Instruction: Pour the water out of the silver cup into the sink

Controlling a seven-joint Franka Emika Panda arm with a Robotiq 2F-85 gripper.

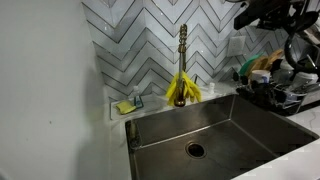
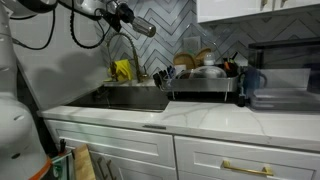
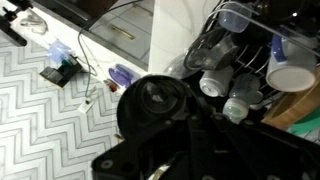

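The sink (image 1: 250, 125) is a deep dark steel basin with a round drain (image 1: 195, 150); it also shows at the left end of the counter in an exterior view (image 2: 130, 100). My gripper (image 2: 146, 27) hangs high in the air above the dish rack, at the top right in an exterior view (image 1: 255, 15). In the wrist view only its black body (image 3: 170, 130) shows, and the fingers cannot be made out. Below it lies a dish rack (image 3: 250, 60) full of bottles and cups. I can pick out the silver cup in my gripper in an exterior view.
A brass faucet (image 1: 183, 45) with yellow gloves (image 1: 181, 90) draped on it stands behind the sink. A sponge holder (image 1: 127, 105) sits at the back left corner. The silver dish rack (image 1: 285, 95) (image 2: 205, 85) stands beside the sink. A blue jug (image 2: 252, 82) is further along.
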